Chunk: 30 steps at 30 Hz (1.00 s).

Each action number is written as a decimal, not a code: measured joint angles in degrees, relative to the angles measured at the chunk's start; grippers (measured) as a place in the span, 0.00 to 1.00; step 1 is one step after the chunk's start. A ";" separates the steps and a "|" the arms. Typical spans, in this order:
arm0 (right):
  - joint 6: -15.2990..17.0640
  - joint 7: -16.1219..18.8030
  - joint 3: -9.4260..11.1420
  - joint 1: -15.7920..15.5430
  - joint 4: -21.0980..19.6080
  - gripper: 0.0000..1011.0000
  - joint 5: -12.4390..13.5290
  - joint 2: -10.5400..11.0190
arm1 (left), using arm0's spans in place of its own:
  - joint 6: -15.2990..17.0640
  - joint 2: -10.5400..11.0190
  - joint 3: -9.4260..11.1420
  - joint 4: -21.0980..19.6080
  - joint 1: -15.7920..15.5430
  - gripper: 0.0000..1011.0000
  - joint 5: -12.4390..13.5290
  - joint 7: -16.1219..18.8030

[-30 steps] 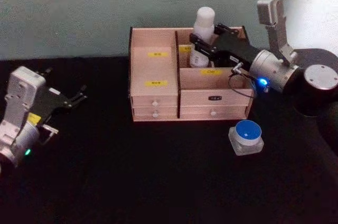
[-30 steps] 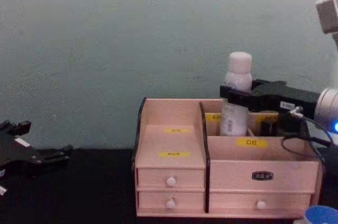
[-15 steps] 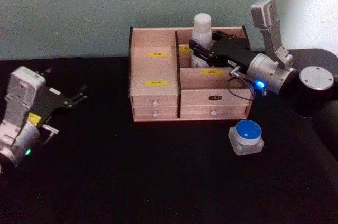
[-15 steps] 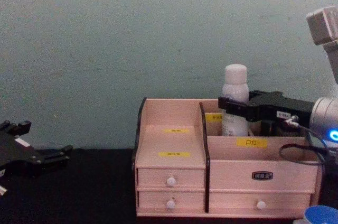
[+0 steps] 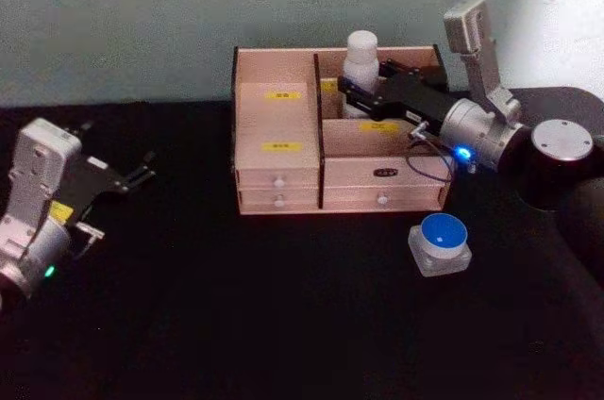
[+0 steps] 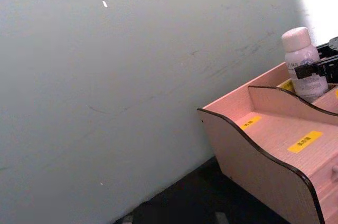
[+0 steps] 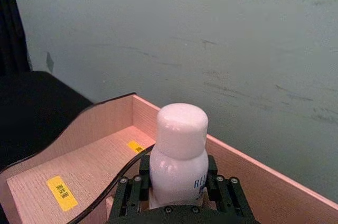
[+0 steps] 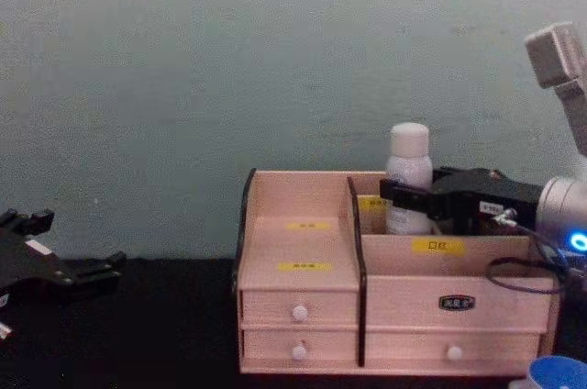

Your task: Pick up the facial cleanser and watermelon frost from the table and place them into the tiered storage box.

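Facial cleanser (image 5: 361,49) lower, clamped in right hand (image 5: 363,81)

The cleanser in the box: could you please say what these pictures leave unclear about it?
1. Cleanser base: hidden by box walls in head and chest views, by the right end effector in its wrist view; floor contact unclear.
2. Its print: partly covered by that end effector, too small elsewhere.
3. Left wrist view (left end effector parked at left): a box wall hides its bottom end.
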 joint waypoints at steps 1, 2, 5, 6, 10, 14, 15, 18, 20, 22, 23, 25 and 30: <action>0.00 0.00 0.00 0.00 -0.01 0.58 0.00 0.01 | 0.00 0.00 0.00 0.00 0.00 0.99 0.00 0.00; 0.00 -0.01 -0.01 0.00 -0.04 0.58 0.00 0.02 | 0.00 0.00 0.00 0.00 0.00 0.99 0.00 0.00; 0.00 -0.02 -0.02 0.00 -0.08 0.58 0.01 0.04 | 0.00 0.00 0.00 0.00 0.00 0.99 0.00 0.00; 0.00 -0.03 -0.03 -0.02 -0.11 0.58 0.03 0.04 | 0.00 0.00 0.00 0.00 0.00 0.99 0.00 0.00; 0.00 -0.06 -0.05 -0.06 -0.19 0.58 0.06 0.07 | 0.00 0.00 0.00 0.00 0.00 0.99 0.01 0.00; 0.01 -0.09 -0.07 -0.10 -0.26 0.58 0.12 0.09 | 0.00 0.00 0.00 0.00 0.00 0.99 0.00 0.00; 0.02 -0.09 -0.08 -0.10 -0.27 0.58 0.13 0.09 | 0.00 0.00 0.00 0.00 0.00 0.99 0.00 0.00; 0.02 -0.19 -0.09 -0.10 -0.30 0.62 0.20 0.13 | 0.00 0.00 0.00 0.00 0.00 0.99 0.00 0.00; 0.02 -0.21 -0.09 -0.10 -0.32 0.66 0.21 0.14 | 0.00 0.00 0.00 0.00 0.00 0.99 0.00 0.00; 0.02 -0.21 -0.09 -0.11 -0.33 0.70 0.23 0.14 | 0.00 0.00 0.00 0.00 0.00 0.99 0.00 0.00; 0.02 -0.22 -0.10 -0.11 -0.34 0.75 0.24 0.13 | 0.00 0.00 0.00 0.00 0.00 0.99 0.00 0.01; 0.03 -0.21 -0.11 -0.12 -0.35 0.80 0.24 0.12 | 0.00 0.00 0.00 0.00 0.00 0.99 0.00 0.00; 0.06 -0.19 -0.11 -0.15 -0.38 0.94 0.27 0.12 | 0.00 0.00 0.00 0.00 0.00 0.99 0.00 0.00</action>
